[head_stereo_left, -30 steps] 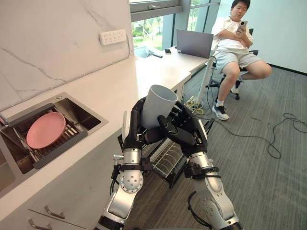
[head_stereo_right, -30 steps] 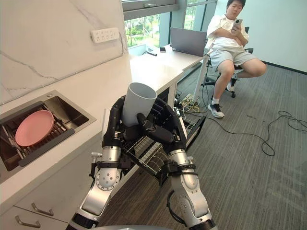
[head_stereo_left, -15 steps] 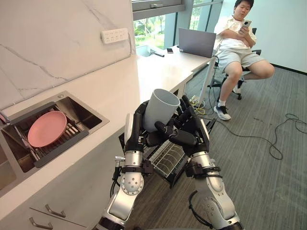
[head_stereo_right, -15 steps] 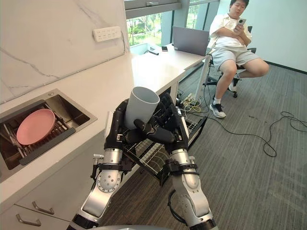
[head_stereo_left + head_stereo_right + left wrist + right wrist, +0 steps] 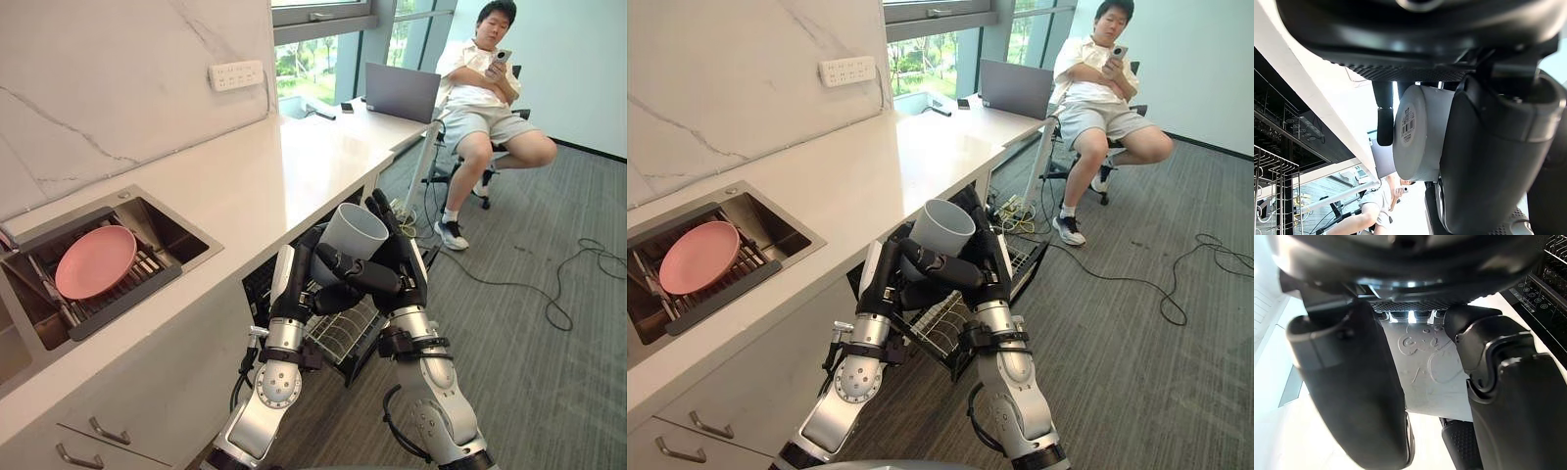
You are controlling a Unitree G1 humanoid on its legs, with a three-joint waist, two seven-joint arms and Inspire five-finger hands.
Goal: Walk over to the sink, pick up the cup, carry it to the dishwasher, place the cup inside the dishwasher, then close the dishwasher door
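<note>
I saw a smooth white countertop (image 5: 245,186) running towards a window. A steel sink (image 5: 186,235) was sunk in it and held a round pink plate (image 5: 95,261). Beyond lay grey carpet (image 5: 549,392), where a person (image 5: 480,88) sat beside a laptop (image 5: 402,91). The cup (image 5: 348,235) was a pale-grey cylinder, matt with a raised pattern on its side, with its mouth up and slightly tilted, held above the open dishwasher's wire rack (image 5: 336,338). My left hand (image 5: 291,284) had its fingers curled round it, and my right hand had its fingers spread open beside it.
</note>
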